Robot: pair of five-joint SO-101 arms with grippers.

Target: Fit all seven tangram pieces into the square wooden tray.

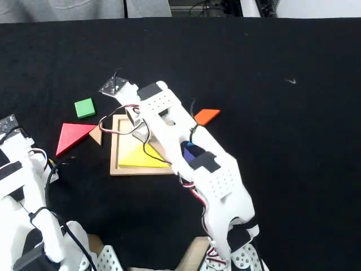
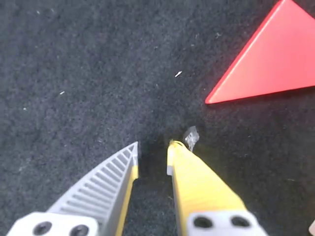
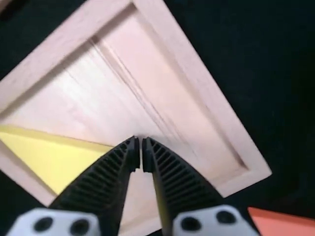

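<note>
The square wooden tray (image 1: 114, 148) lies a little left of the table's middle. One piece is seated in it: the yellow triangle (image 1: 138, 157), flat against the near rim, with the far half of the floor bare wood. Taking the tray as the dial's centre in the high view, the small tan triangle (image 1: 97, 136) sits just off the rim at 9 o'clock. The red triangle (image 1: 70, 137) touches it farther out, and the green square (image 1: 84, 108) is at 10 o'clock. The orange piece (image 1: 207, 116) lies at 2 o'clock, and the blue piece (image 1: 189, 150) at 3 o'clock is half covered by the right arm. The right gripper (image 3: 138, 142) hangs over the tray floor, its jaws pressed almost together and holding nothing, tips close to the yellow triangle's far corner. The left gripper (image 2: 152, 147) hovers above the black cloth near a corner of the red triangle, jaws parted by a narrow gap and empty. The main risk is probably the right arm: a descent or sideways sweep could push the seated triangle out of place or shift the light tray. Its forearm might also drag the blue piece. The left gripper's narrow opening looks too small for the broad red triangle, so a flat piece could skid on the cloth rather than lift.
</note>
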